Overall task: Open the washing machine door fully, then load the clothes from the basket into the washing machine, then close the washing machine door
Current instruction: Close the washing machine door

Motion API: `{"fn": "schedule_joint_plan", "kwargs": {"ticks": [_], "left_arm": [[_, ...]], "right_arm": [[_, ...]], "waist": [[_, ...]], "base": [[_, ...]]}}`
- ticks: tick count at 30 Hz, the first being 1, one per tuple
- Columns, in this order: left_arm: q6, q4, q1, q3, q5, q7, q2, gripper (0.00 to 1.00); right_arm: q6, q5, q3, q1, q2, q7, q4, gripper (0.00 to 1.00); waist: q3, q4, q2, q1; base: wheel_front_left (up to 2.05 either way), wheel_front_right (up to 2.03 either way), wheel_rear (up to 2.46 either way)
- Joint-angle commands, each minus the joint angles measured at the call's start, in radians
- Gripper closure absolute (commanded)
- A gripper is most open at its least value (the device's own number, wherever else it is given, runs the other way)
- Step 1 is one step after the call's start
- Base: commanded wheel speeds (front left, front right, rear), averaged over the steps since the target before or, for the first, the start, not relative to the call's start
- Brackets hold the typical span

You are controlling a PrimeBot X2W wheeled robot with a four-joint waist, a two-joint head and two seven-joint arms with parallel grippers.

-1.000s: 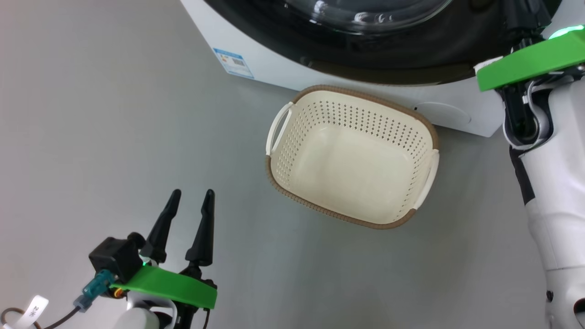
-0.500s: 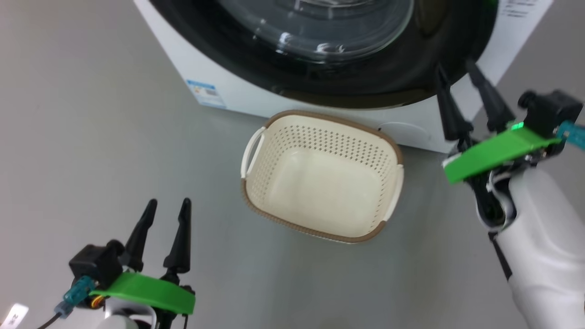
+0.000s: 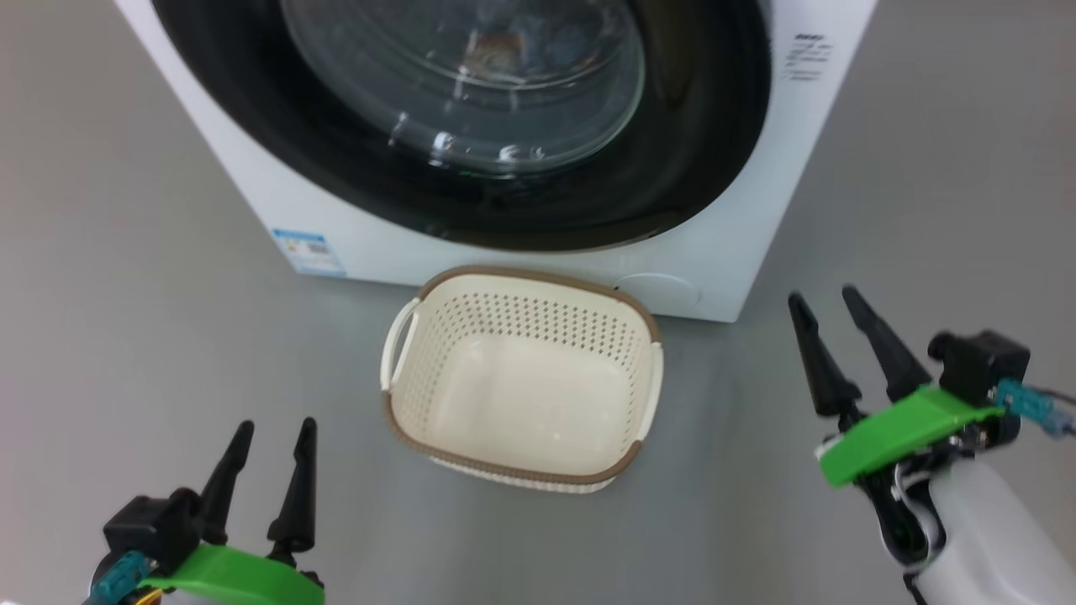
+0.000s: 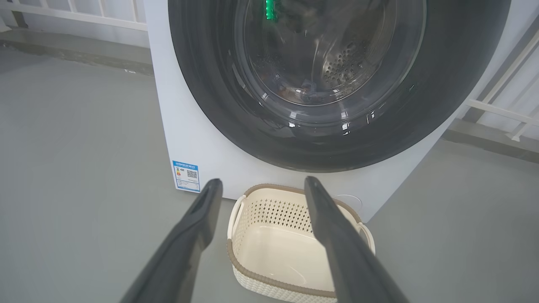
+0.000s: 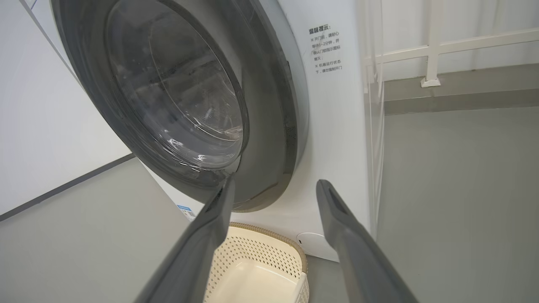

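so this looks basically wrapped up to me. the basket (image 3: pixel 521 275) sits on the floor (image 3: pixel 126 336) right in front of the washer (image 3: pixel 790 168), just beside its lower front panel, and it's completely empty, nothing on the bottom in the head view or either wrist view.

the door (image 3: pixel 698 126) looks shut. from the right wrist view the black rim sits flat against the front of the machine with no gap i can make out, though i can't swear the latch is caught. through the glass there's a dim lump low in the drum (image 4: pixel 345 67), with a brownish patch on it, which i'd guess is the clothes (image 4: pixel 304 89), but it's too murky with reflections to be sure.

left gripper (image 3: pixel 276 423) is down at the lower left, fingers spread wide, holding nothing, well apart from the basket. right gripper (image 3: pixel 821 294) is off to the right of the washer, jaws also wide apart and empty, not touching the door.

so my read: opening, loading and closing all look done. only thing possibly left is confirming the door really clicked.
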Motion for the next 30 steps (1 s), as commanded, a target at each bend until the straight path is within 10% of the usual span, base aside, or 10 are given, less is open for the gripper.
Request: {"fn": "schedule_joint_plan", "kwargs": {"ticks": [1,30], "left_arm": [[-0.002,-0.015,-0.002,0.039,0.008,-0.006,0.032,0.0],[-0.002,0.012,0.046,0.044,0.003,-0.006,0.083,0.0]], "right_arm": [[0.001,0.005,0.017,0.029,-0.003,-0.005,-0.03,0.0],[0.001,0.003,-0.094,0.254,-0.017,-0.005,-0.082,0.0]], "waist": [[-0.048,-0.049,0.0,0.0],[-0.107,-0.203,0.0,0.0]], "base": [[0.0,0.0,0.0],[0.0,0.0,0.0]]}}
